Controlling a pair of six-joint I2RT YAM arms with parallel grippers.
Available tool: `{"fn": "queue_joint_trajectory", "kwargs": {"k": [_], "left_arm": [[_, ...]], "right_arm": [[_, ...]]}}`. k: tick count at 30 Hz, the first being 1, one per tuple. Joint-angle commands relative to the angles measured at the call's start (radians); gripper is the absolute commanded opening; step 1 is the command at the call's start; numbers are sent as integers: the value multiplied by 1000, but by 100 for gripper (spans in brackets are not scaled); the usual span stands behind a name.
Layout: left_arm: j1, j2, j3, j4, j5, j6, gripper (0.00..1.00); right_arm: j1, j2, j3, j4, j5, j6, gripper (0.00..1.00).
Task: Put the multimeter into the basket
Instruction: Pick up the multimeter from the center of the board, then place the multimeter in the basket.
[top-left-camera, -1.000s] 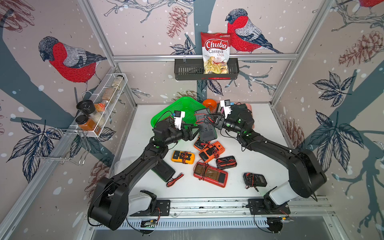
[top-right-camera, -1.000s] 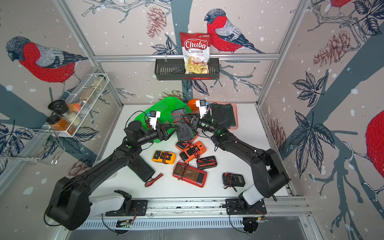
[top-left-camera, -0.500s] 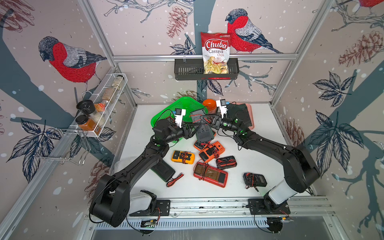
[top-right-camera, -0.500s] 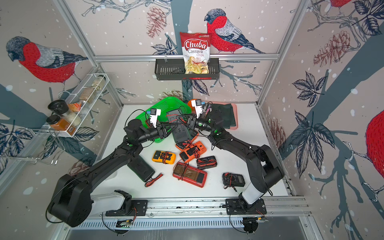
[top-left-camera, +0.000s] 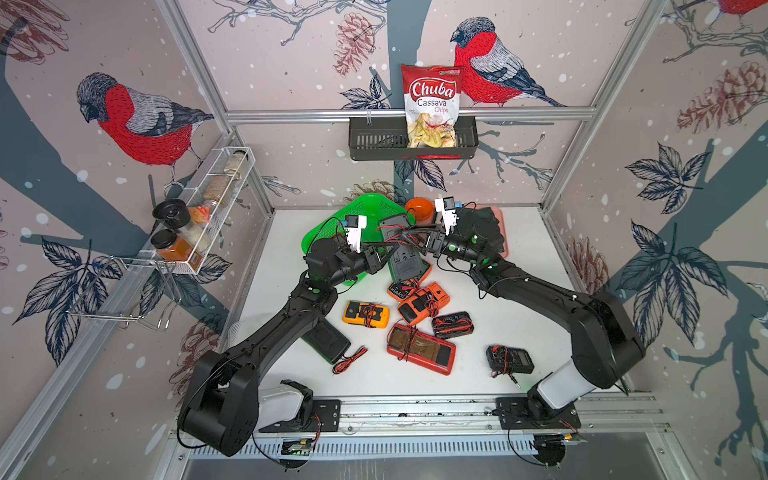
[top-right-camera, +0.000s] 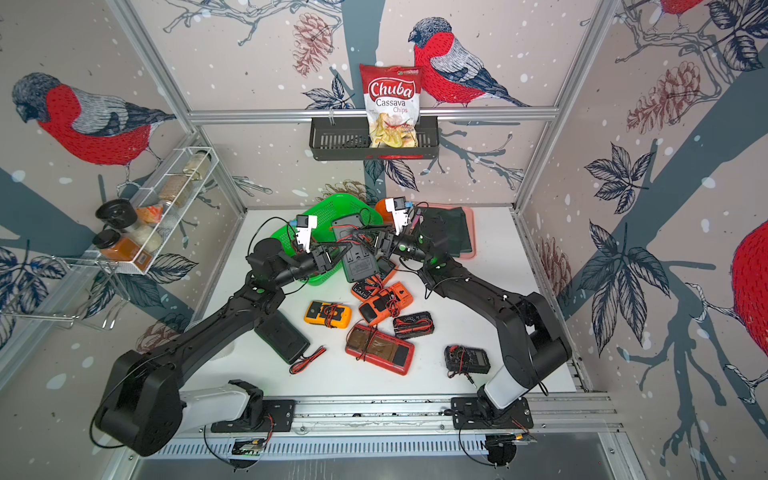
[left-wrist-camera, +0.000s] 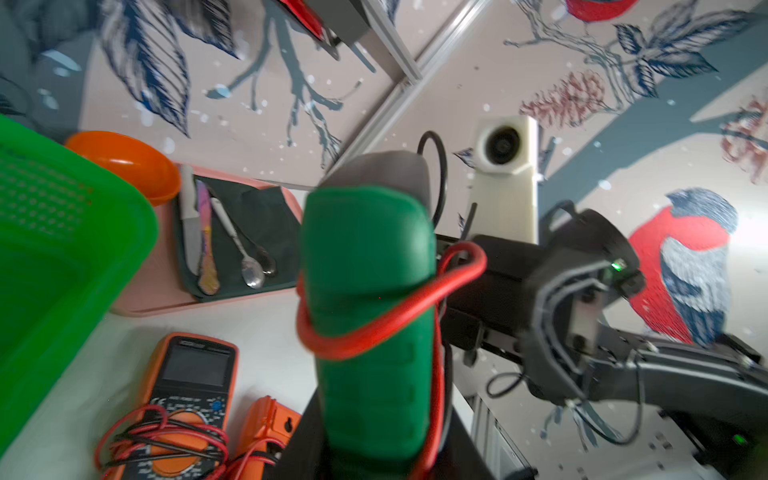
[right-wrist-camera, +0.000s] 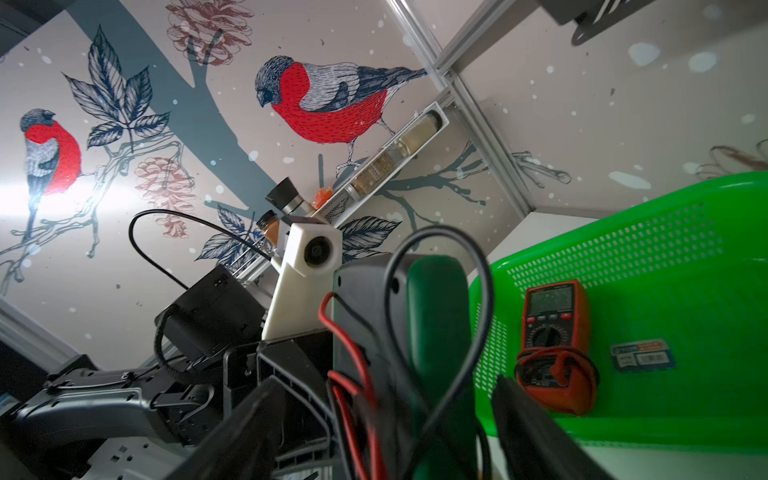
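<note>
The chip bag (top-left-camera: 432, 106) reads "Chuba Cassava Chips".

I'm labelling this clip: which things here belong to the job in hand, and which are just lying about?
Job: green multimeter, clamped by the left gripper; right gripper, open around it; basket; red multimeter already in the basket.
Lying about: chips bag; spice rack; cutlery tray; orange bowl; loose multimeters, perhaps next.

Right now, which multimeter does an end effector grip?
The grey multimeter with green rubber sides, in the left end effector; others lie loose on the white table or in the green mesh basket.
</note>
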Motion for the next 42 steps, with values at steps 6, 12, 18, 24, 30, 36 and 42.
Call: {"fn": "queue_joint_trajectory", "kwargs": {"k": [6, 12, 18, 24, 30, 36, 42], "left_arm": [[4, -73, 2, -68, -278, -23, 0], [46, -62, 19, -91, -417, -30, 0], [110, 62, 94, -67, -493, -25, 0], [127, 240, 202, -35, -525, -6, 0], [148, 440, 338, -58, -496, 8, 0], [163, 591, 438, -124, -452, 5, 0], [179, 693, 500, -199, -435, 9, 0]], "right_arm": [[-90, -107, -1, -230, 255, -84, 99], [-134, -216, -38, -359, 424, -127, 99], [-114, -313, -35, -578, 676, -188, 99], [-71, -366, -32, -775, 944, -201, 99], [-47, -366, -28, -906, 1071, -205, 99], [-37, -357, -10, -1026, 1177, -172, 99], [-45, -348, 16, -1254, 1238, -35, 99]]}}
